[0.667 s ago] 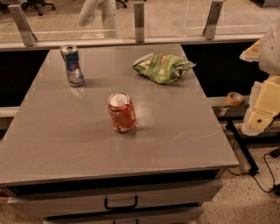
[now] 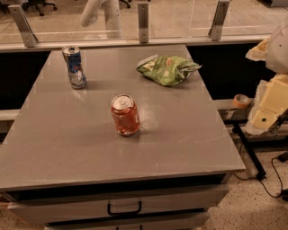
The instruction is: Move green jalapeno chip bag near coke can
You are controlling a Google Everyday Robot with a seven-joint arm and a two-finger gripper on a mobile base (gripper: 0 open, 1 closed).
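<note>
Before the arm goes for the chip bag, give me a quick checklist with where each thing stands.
1. Green jalapeno chip bag in view and unobstructed: ok, lying at the table's far right.
2. Coke can upright: ok, mid-table.
3. Bare table beside the coke can for the bag: ok.
4. Blue and silver can out of the path: ok, far left.
5. Gripper on the bag: not ok, it hangs past the right edge, right of the bag, apart from it.
</note>
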